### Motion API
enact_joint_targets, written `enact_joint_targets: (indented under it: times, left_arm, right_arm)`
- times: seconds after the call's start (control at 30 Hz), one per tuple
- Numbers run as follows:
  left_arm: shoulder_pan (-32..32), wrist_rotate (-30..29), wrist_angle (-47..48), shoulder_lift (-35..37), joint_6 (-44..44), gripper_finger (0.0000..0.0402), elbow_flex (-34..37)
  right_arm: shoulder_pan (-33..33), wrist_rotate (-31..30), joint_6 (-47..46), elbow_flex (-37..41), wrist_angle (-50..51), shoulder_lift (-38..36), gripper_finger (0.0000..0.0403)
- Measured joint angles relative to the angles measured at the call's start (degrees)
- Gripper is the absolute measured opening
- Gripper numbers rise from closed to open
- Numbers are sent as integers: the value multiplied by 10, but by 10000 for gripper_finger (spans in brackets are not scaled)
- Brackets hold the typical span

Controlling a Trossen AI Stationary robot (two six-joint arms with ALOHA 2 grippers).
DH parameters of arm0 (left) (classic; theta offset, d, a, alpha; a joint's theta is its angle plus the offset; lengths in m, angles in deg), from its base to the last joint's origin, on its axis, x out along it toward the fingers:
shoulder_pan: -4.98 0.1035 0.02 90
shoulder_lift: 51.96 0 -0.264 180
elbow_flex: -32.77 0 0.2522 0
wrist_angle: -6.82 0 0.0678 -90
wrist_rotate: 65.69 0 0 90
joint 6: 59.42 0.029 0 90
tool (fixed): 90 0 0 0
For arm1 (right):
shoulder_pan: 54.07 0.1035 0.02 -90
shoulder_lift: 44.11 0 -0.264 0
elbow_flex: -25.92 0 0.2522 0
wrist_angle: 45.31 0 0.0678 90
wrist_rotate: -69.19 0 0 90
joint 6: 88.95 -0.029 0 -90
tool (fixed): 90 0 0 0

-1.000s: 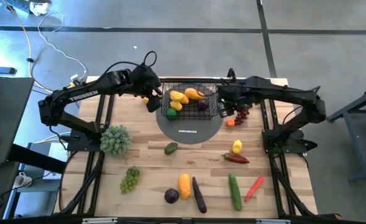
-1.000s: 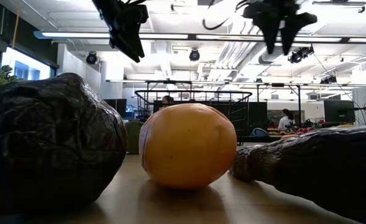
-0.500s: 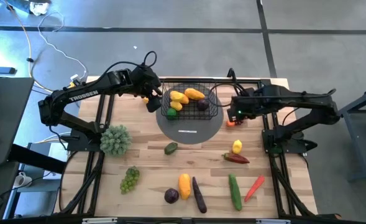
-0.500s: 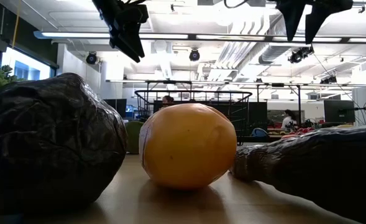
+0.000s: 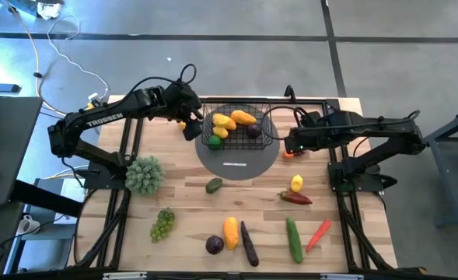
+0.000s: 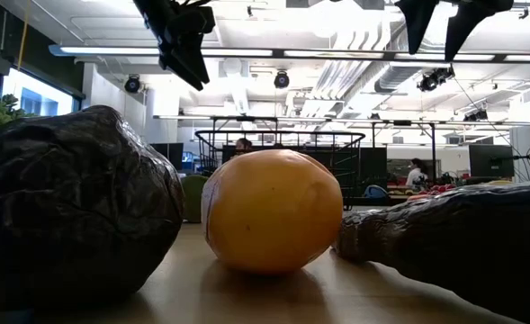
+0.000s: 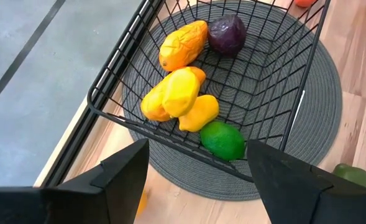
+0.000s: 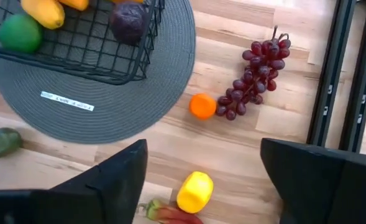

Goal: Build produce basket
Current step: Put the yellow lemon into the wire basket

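Right gripper (image 8: 201, 180): dark fingers spread wide with nothing between them; it hangs above the table just off the mat's right edge, over a small orange fruit (image 8: 202, 106) and a bunch of purple grapes (image 8: 254, 78).
Left gripper (image 7: 195, 180): dark fingers apart and empty, raised beside the left end of the basket.
Basket (image 5: 269, 134): black wire-grid basket, rectangular with flaring sides, standing on a round grey woven mat (image 5: 236, 163) at the far middle of the wooden table (image 5: 190, 210).
Basket contents: yellow lemons (image 7: 179, 93), an orange ridged piece (image 7: 183, 43), a dark purple round fruit (image 7: 226, 34) and a green lime (image 7: 223, 140).
Beside the mat: a green avocado (image 5: 213, 185) just in front of it.
Right side of table: a yellow lemon (image 5: 296, 183) next to a red pepper (image 5: 295, 198); nearer the front, a green cucumber (image 5: 293, 239) and a slim red-orange chilli (image 5: 318, 235).
Front middle: an orange-yellow fruit (image 5: 230, 232), a dark round purple fruit (image 5: 214, 245) and a long dark aubergine (image 5: 248, 243), close together.
Left side of table: green grapes (image 5: 162, 224) and a bushy green leafy head (image 5: 144, 175).
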Motion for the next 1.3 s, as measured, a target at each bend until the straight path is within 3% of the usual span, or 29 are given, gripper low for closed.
enact_joint_targets:
  times: [0.17,0.57,0.73,0.93,1.3]
  left_arm:
    - [0,0,4,0,6,260,0]
    - [0,-1,4,0,17,260,0]
    - [0,0,4,0,17,260,0]
    - [0,21,4,0,16,260,0]
    - [0,25,4,0,19,260,0]
  right_arm:
    - [35,13,-45,40,-24,1,321]
    - [93,122,-60,125,-269,1,323]
    - [109,100,-85,126,-320,2,323]
    - [125,74,-112,126,-319,12,323]
    - [128,134,-204,126,-237,111,323]
